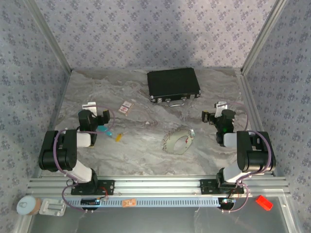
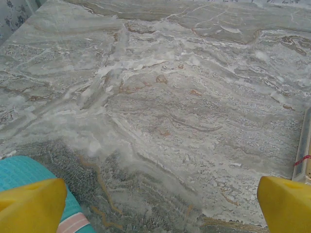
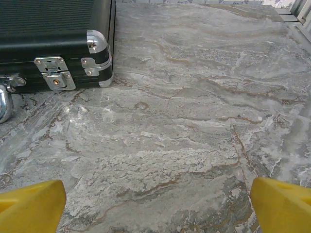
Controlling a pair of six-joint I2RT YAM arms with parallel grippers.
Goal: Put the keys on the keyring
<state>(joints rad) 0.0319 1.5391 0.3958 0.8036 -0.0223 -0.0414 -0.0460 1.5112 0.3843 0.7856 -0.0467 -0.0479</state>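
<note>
The left tool (image 2: 158,208) and right tool (image 3: 158,206) stood wide open above the grey marbled worktop (image 2: 194,121), holding nothing.

Stone-look table (image 3: 194,121), ribbed black case (image 3: 48,24), bright metal latches (image 3: 54,73)
We saw the table with a grey veined stone pattern and a faint sheen. The case had a finely ribbed matt lid and shiny metal latches. The fingertips (image 3: 29,206) of the right gripper (image 3: 156,208) looked like smooth matt yellow plastic; the teal stick (image 2: 22,170) showed a fine woven grain.
</note>
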